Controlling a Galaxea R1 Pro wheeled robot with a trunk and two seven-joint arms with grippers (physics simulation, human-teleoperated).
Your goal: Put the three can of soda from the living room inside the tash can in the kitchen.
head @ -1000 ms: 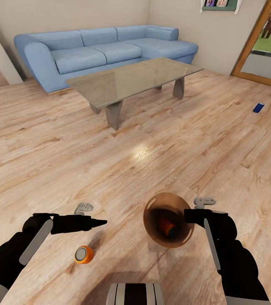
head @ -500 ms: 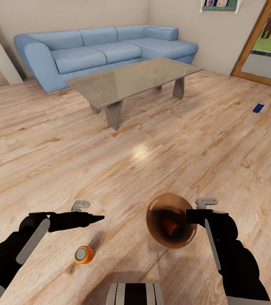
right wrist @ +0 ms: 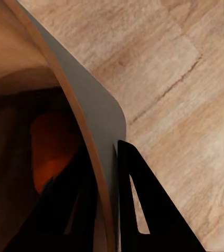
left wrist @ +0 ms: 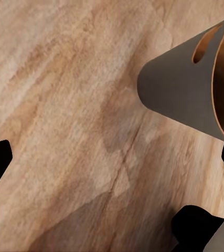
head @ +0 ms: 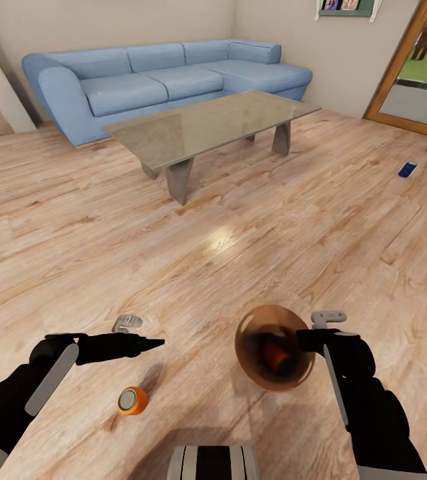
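Right gripper point(head: 305, 339) clamping trash can point(head: 257, 363) rim

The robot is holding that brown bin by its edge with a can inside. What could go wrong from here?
1. The right gripper pinches only the rim of the trash can, which is tilted with its mouth facing up toward the camera; it might slip or tip, spilling the orange can inside.
2. The second orange can lies on the floor near the left gripper; a bump could roll it away.
3. The blue can lies far off, near the door.
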